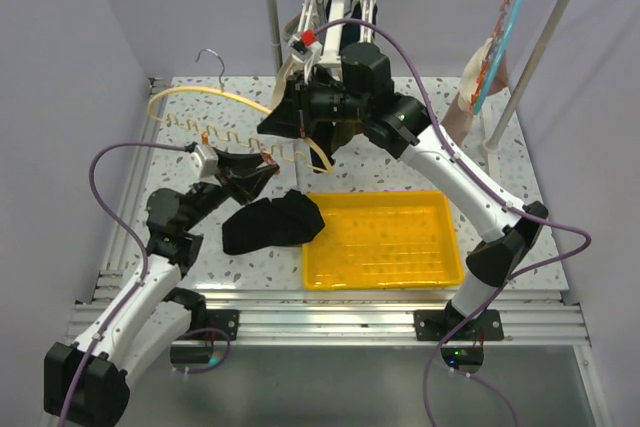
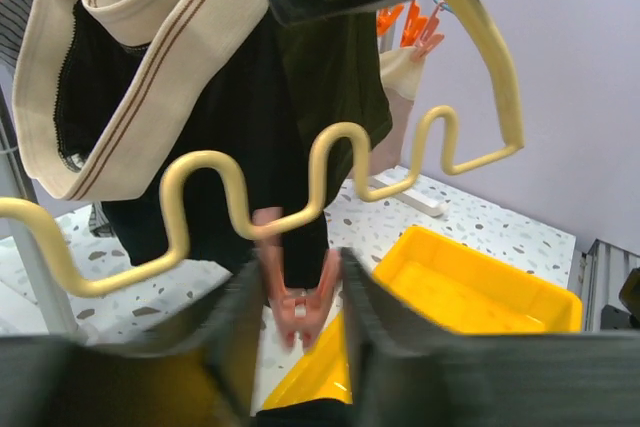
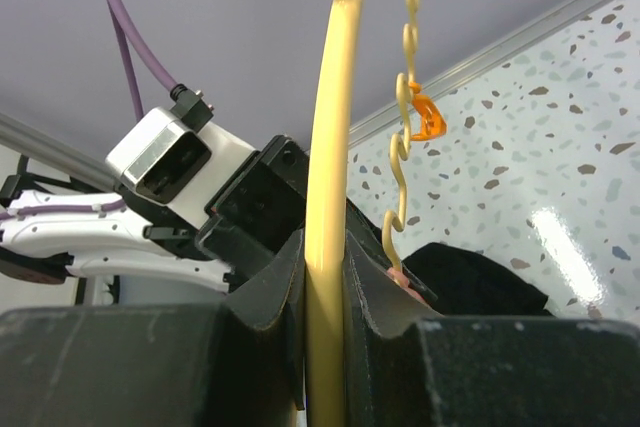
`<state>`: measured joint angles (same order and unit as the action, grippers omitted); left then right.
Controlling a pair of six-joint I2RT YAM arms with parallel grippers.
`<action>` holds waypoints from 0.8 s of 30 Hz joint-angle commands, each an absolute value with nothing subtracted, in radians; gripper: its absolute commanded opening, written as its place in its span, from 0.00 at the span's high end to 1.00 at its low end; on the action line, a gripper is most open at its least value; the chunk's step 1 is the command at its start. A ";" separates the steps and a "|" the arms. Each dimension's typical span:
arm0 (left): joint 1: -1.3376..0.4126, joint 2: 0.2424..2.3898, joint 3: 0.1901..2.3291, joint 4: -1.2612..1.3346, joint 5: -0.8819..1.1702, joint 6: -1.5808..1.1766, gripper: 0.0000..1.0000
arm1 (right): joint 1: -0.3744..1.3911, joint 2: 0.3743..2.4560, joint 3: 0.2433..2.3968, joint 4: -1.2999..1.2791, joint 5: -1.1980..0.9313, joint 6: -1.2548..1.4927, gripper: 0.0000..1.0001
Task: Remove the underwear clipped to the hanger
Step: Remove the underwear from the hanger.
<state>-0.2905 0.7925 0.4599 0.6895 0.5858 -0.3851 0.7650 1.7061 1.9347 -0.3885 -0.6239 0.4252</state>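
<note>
My right gripper (image 1: 285, 117) (image 3: 325, 247) is shut on the yellow hanger (image 1: 200, 92) (image 3: 335, 97) and holds it above the table. The hanger's wavy bar (image 2: 205, 172) carries orange clips. My left gripper (image 1: 266, 169) (image 2: 297, 292) has its fingers pressed on both sides of one orange clip (image 2: 297, 305); no cloth shows in that clip. A black underwear (image 1: 272, 222) (image 3: 480, 282) lies on the table beside the tray. An olive-and-cream underwear (image 2: 130, 77) and black cloth (image 2: 290, 107) hang behind the bar.
A yellow tray (image 1: 385, 277) (image 2: 470, 247) sits on the table at the front right. A white pipe rack (image 1: 270, 17) stands at the back with more garments, including a pale pink-beige one (image 1: 480, 77). Another orange clip (image 3: 425, 117) hangs on the bar.
</note>
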 commanded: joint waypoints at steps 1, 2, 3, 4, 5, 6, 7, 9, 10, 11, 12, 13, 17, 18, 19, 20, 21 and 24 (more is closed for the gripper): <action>-0.295 0.743 0.466 0.674 0.569 -0.359 0.54 | 0.767 1.632 1.950 -0.316 -0.641 0.394 1.00; -0.295 0.727 0.465 0.655 0.554 -0.353 0.40 | 0.765 1.632 1.951 -0.318 -0.641 0.379 1.00; -0.295 0.710 0.463 0.616 0.545 -0.344 0.35 | 0.767 1.629 1.951 -0.322 -0.641 0.371 1.00; -0.295 0.674 0.463 0.595 0.537 -0.328 0.29 | 0.767 1.626 1.956 -0.331 -0.644 0.359 1.00; -0.295 0.654 0.465 0.575 0.525 -0.321 0.20 | 0.767 1.625 1.957 -0.333 -0.656 0.333 1.00; -0.295 0.635 0.468 0.528 0.522 -0.315 0.17 | 0.767 1.623 1.960 -0.339 -0.666 0.321 1.00; -0.295 0.596 0.472 0.503 0.517 -0.301 0.13 | 0.767 1.617 1.963 -0.351 -0.681 0.304 1.00; -0.295 0.559 0.492 0.418 0.509 -0.285 0.05 | 0.765 1.609 1.965 -0.365 -0.710 0.249 1.00; -0.295 0.525 0.502 0.387 0.508 -0.273 0.03 | 0.765 1.597 1.962 -0.383 -0.715 0.235 1.00; -0.295 0.506 0.509 0.333 0.511 -0.267 0.01 | 0.764 1.591 1.963 -0.391 -0.715 0.206 1.00; -0.295 0.471 0.520 0.310 0.509 -0.262 0.01 | 0.764 1.585 1.960 -0.403 -0.716 0.189 1.00; -0.295 0.456 0.525 0.290 0.511 -0.262 0.01 | 0.759 1.574 1.960 -0.423 -0.716 0.157 1.00; -0.295 0.365 0.535 0.218 0.508 -0.290 0.00 | 0.721 1.534 1.954 -0.443 -0.782 0.112 1.00; -0.295 0.329 0.538 0.212 0.508 -0.301 0.00 | 0.707 1.525 1.938 -0.433 -0.825 0.112 1.00; -0.295 0.312 0.540 0.203 0.506 -0.302 0.00 | 0.681 1.511 1.928 -0.425 -0.842 0.120 1.00; -0.295 0.296 0.548 0.186 0.508 -0.301 0.00 | 0.667 1.487 1.919 -0.417 -0.857 0.121 1.00; -0.295 0.267 0.552 0.175 0.503 -0.293 0.00 | 0.652 1.474 1.907 -0.410 -0.873 0.123 1.00; -0.295 0.227 0.565 0.124 0.483 -0.272 0.00 | 0.583 1.431 1.891 -0.405 -0.916 0.135 1.00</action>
